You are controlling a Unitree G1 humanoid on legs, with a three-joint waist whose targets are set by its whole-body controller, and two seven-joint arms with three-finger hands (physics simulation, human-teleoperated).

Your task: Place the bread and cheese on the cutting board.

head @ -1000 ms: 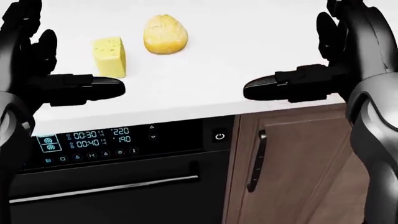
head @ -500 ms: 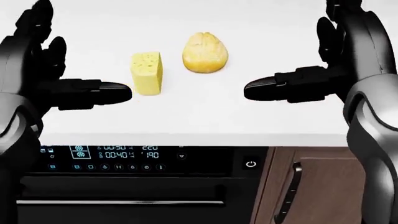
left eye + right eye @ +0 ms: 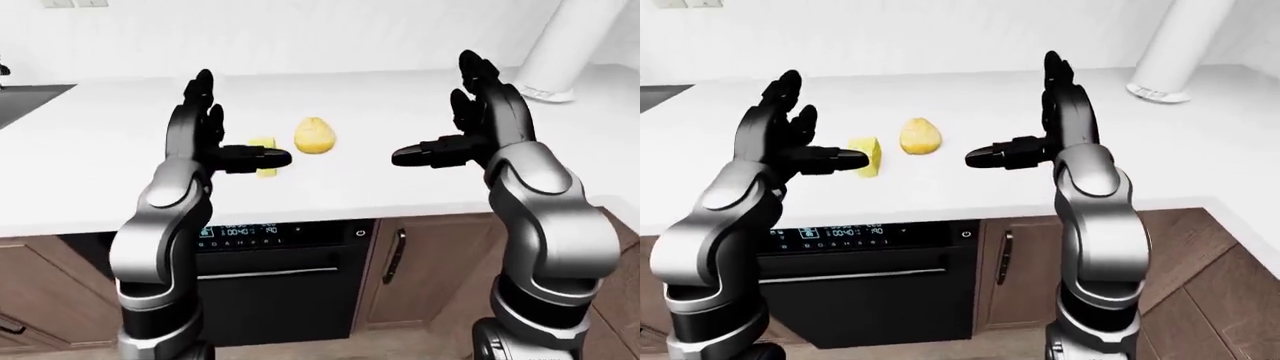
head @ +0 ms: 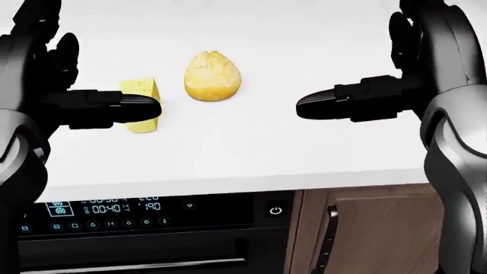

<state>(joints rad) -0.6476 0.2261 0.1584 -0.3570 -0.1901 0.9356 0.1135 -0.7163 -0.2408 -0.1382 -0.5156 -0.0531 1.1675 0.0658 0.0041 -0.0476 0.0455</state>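
Observation:
A yellow cheese wedge (image 4: 141, 117) with holes lies on the white counter (image 4: 251, 154), partly hidden behind my left thumb. A round golden bread roll (image 4: 212, 76) lies just to its right, apart from it. My left hand (image 3: 235, 127) is open, fingers up and thumb pointing right, held up in front of the cheese without touching it. My right hand (image 3: 445, 120) is open and empty, fingers up and thumb pointing left, to the right of the bread. No cutting board shows in any view.
A black oven with a lit display (image 4: 114, 208) sits under the counter. A brown cabinet door with a dark handle (image 4: 327, 240) is to its right. A white column (image 3: 1175, 45) stands at the counter's top right, and a sink (image 3: 25, 101) at the far left.
The whole picture has shifted: cheese and bread slid down, first right then back left, and more counter shows, so the camera moved. Both hands keep the same open pose.

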